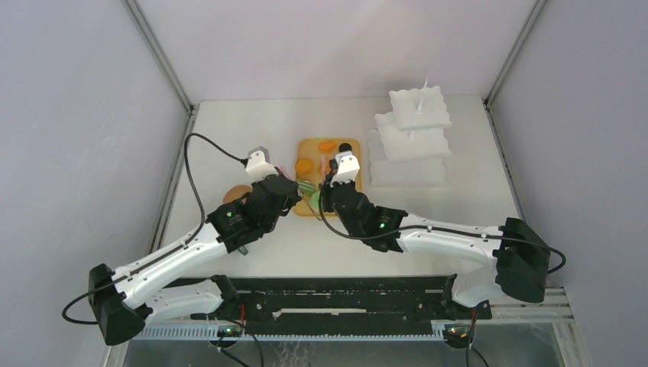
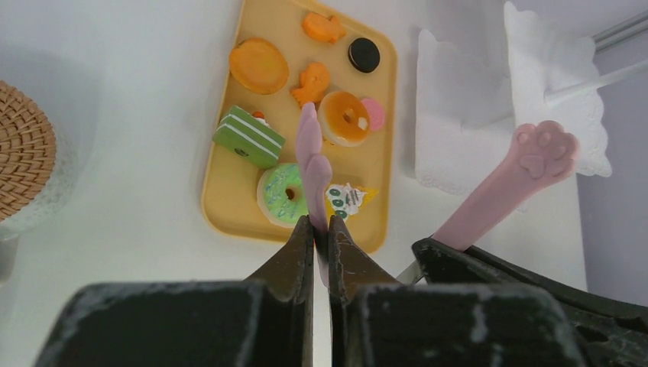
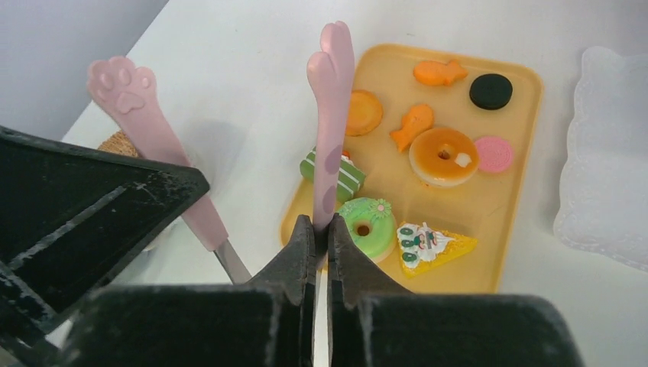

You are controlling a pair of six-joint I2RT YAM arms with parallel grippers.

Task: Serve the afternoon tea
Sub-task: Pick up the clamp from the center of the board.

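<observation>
**Both grippers pinched on pink paw-ended utensils at the near end of the pastry tray**

The right gripper (image 3: 321, 225) has its jaws drawn almost together on the right pink utensil (image 3: 330, 115). This thin strip is seen edge-on and runs straight ahead from the fingertips. The left gripper (image 2: 321, 225) is clamped the same way on the left pink utensil (image 2: 309, 153). From the neighbouring wrist camera each utensil shows a flat paw-print end. A sliver of metal shows at the other end, cut off by the black gripper body, so I cannot tell what kind of utensil it is. Whether either strip touches a pastry cannot be told either.

Just ahead of the right fingertips and slightly to the right lies the green donut (image 3: 364, 227), with the yellow wedge (image 3: 432, 246) just beside it on the right. Straight ahead, the green striped slice (image 3: 345, 177) is partly covered by the strip, and the orange tart (image 3: 365, 112) beyond it is half hidden. Further out are the orange ring donut (image 3: 443, 155), the pink round (image 3: 493, 153) beside it, two orange fish (image 3: 413, 126) and the black round (image 3: 490, 91) at the far corner. All rest on the yellow tray (image 3: 497, 222).

Right of the tray, a white tiered stand (image 1: 413, 138) is cut off in both wrist views. Well to the left of the left gripper, a white container with a round woven top is cropped by the frame edge. In the top view the arms cover the tray's near end.
</observation>
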